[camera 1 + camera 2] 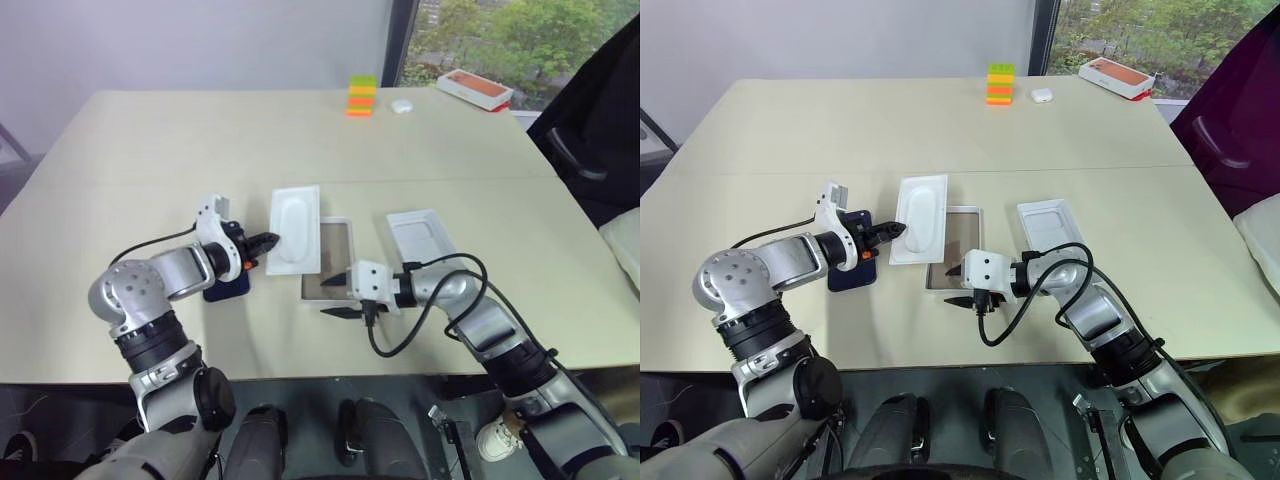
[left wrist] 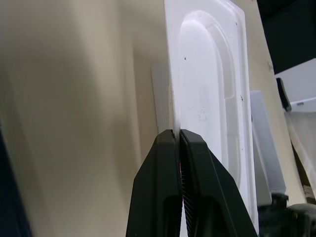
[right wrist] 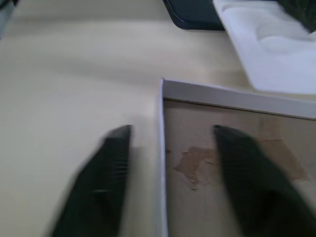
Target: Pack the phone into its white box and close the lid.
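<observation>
At table centre lies the box (image 1: 331,258), a shallow white tray with a brown floor. Its lid (image 1: 420,237) rests at three o'clock of it, apart, plain inside facing up. At nine o'clock, a white insert (image 1: 295,229) with an oval recess overlaps the box's edge. The left gripper (image 2: 178,140), fingers pressed together, pinches that insert's rim. Further toward nine o'clock the phone (image 1: 852,270) lies flat on the table, partly under the left wrist. At six o'clock of the box, the right gripper (image 3: 170,163) stands spread, straddling the box's wall, holding nothing.
</observation>
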Action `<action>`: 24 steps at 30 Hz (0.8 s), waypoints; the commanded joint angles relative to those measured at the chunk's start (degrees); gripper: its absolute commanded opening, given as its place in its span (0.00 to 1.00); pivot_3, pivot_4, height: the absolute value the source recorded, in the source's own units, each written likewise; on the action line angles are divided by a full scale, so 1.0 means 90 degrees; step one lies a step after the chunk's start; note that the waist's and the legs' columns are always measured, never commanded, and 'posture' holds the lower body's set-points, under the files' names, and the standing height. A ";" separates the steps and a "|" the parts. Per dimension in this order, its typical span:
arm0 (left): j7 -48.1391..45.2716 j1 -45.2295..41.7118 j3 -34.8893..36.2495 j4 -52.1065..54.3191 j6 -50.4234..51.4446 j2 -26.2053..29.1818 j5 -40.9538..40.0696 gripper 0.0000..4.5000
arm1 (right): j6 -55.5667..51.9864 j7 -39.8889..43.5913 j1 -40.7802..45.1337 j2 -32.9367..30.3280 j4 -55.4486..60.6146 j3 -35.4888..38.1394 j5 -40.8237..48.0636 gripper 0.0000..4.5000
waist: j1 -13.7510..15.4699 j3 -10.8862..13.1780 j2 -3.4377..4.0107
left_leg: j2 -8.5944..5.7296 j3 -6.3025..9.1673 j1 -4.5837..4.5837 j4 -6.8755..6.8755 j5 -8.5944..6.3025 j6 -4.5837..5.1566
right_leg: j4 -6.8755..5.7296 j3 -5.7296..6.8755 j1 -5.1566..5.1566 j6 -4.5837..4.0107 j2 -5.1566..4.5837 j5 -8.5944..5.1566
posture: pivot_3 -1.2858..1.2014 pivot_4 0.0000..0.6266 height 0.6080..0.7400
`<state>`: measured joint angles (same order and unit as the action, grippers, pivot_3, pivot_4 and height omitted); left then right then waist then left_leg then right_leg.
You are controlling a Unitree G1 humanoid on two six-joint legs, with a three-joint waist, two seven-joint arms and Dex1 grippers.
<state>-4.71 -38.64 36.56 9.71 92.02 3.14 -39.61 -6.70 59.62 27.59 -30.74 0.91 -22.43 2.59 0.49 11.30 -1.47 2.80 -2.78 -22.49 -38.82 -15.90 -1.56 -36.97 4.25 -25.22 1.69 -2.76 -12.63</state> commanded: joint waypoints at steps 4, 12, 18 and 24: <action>0.0250 -0.0009 -0.0142 0.0345 0.0053 -0.0230 -0.0494 0.00 | -0.0876 0.0400 -0.0087 -0.0454 0.0723 0.1204 0.1235 0.62 | 0.0034 0.0003 -0.0003 | -0.0003 0.0002 -0.0002 0.0000 0.0000 0.0000 | 0.0000 0.0001 0.0000 0.0000 -0.0004 0.0000 | 0.52 0.24 1.00; 0.0797 0.0289 -0.0459 0.0492 0.0053 -0.0717 -0.0392 0.00 | -0.1435 0.0735 -0.0448 -0.1382 0.0817 0.2225 0.1954 0.62 | -0.0018 0.0010 -0.0015 | -0.0006 0.0001 0.0001 -0.0003 -0.0003 0.0004 | 0.0011 0.0001 0.0008 0.0002 -0.0003 -0.0002 | 0.52 0.24 1.00; 0.1054 0.0237 -0.0516 0.0443 0.0053 -0.0965 -0.0199 0.00 | -0.1346 0.0413 -0.0431 -0.1116 0.0774 0.2143 0.1802 0.62 | -0.0009 0.0010 -0.0015 | 0.0001 0.0005 0.0002 0.0005 -0.0002 0.0004 | 0.0006 0.0000 0.0002 0.0021 0.0010 -0.0014 | 0.52 0.24 1.00; 0.1057 0.0236 -0.0664 0.0417 0.0053 -0.0938 -0.0334 0.32 | -0.1222 0.0292 -0.0380 -0.0993 0.0687 0.2052 0.1697 0.63 | 0.0022 0.0010 -0.0015 | -0.0002 0.0001 0.0000 0.0001 -0.0002 0.0003 | 0.0008 0.0003 0.0004 0.0021 0.0004 -0.0014 | 0.52 0.24 1.00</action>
<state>4.48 -35.98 32.08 12.54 92.02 -5.34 -41.67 -18.90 62.75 23.20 -40.01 6.90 -4.25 18.12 0.69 11.38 -1.60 2.79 -2.77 -22.50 -38.81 -15.92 -1.53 -36.90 4.27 -25.19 1.89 -2.72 -12.75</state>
